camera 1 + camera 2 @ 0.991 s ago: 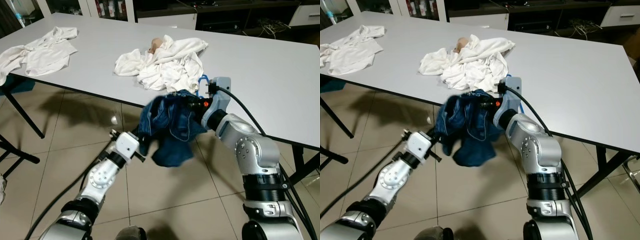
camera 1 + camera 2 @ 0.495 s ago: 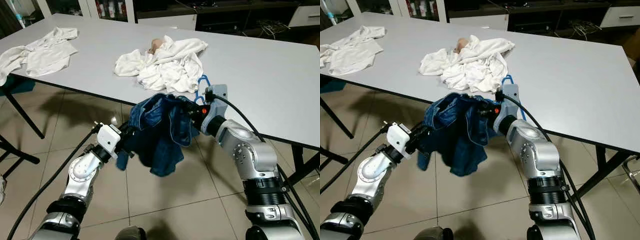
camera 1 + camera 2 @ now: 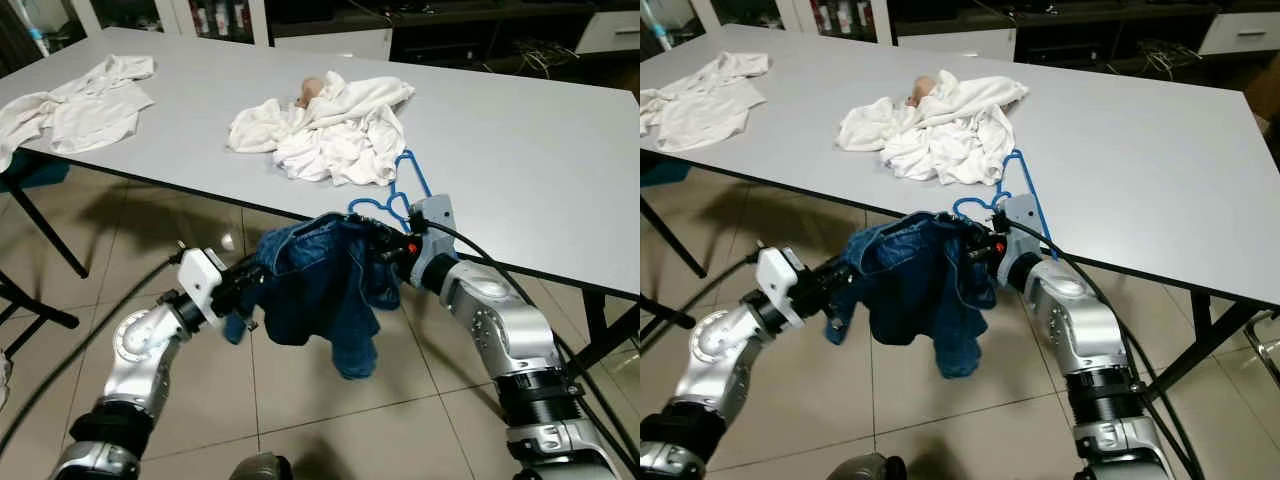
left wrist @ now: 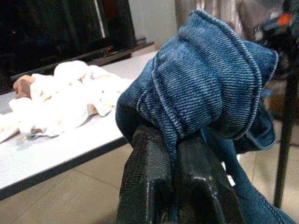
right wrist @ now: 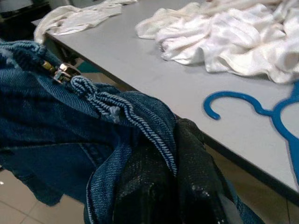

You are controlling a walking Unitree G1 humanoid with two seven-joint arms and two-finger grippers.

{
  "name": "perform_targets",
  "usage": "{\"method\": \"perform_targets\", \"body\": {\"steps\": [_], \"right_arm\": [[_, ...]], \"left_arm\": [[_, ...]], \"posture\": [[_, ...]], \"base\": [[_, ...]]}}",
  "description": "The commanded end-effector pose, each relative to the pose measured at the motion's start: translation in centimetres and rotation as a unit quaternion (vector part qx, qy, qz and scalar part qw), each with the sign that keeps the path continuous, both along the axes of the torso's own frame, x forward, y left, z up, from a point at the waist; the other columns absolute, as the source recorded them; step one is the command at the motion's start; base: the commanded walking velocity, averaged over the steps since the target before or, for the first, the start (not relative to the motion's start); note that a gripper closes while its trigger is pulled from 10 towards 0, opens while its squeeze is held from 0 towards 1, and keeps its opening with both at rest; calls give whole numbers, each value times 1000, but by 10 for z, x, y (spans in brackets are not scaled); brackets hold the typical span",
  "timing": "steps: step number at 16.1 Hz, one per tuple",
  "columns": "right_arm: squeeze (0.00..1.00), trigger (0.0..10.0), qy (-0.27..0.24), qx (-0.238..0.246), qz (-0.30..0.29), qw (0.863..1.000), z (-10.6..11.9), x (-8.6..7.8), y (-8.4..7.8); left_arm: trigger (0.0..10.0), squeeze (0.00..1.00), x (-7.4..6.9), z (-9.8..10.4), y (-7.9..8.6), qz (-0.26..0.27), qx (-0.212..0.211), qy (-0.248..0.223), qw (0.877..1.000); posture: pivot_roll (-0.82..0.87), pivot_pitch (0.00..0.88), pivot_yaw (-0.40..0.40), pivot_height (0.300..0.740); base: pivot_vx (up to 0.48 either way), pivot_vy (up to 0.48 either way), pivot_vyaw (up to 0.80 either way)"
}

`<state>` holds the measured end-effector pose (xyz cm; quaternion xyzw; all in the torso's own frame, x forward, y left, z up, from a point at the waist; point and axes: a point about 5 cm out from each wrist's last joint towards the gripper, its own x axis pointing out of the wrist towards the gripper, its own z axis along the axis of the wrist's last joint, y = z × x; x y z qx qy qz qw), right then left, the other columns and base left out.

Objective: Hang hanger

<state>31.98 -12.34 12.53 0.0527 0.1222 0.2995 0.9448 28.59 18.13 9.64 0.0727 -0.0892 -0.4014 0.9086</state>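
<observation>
A denim garment (image 3: 320,290) hangs in the air before the table's (image 3: 520,150) front edge, between both grippers. A hanger (image 3: 395,200) lies at that edge; crumpled clothes (image 3: 325,125) behind it, a shirt (image 3: 85,100) far left.

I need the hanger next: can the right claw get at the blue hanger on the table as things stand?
Probably not yet. The right claw is shut on the denim garment, as is the left claw. The blue hanger lies uncovered at the table edge right beside it.
</observation>
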Motion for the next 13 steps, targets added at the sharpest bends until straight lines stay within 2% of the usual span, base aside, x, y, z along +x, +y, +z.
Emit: {"method": "perform_targets", "body": {"steps": [1, 3, 6, 11, 13], "right_arm": [[0, 10000, -13, 4, 25, 1000, 3, -2, 5], [0, 10000, -22, 8, 80, 997, 3, -10, 11], [0, 10000, -30, 3, 129, 991, 3, -18, 16], [0, 10000, -39, -18, 167, 985, -1, -23, 13], [0, 10000, -39, -57, 163, 984, -8, -21, 9]], "left_arm": [[0, 0, 1, 10, 4, -6, -17, -5, 1000], [0, 0, -1, 17, 4, -35, -36, 8, 999], [0, 0, -2, 25, 7, -44, -46, 12, 998], [0, 0, -5, 31, 12, -60, -53, 34, 996], [0, 0, -8, 27, 13, -62, -39, 45, 996]], "posture": [[-8, 0, 62, 740], [-8, 0, 64, 740], [-7, 0, 68, 740], [-5, 0, 72, 740], [-4, 0, 73, 740]], "base": [[0, 0, 0], [0, 0, 0], [0, 0, 0], [0, 0, 0], [0, 0, 0]]}}
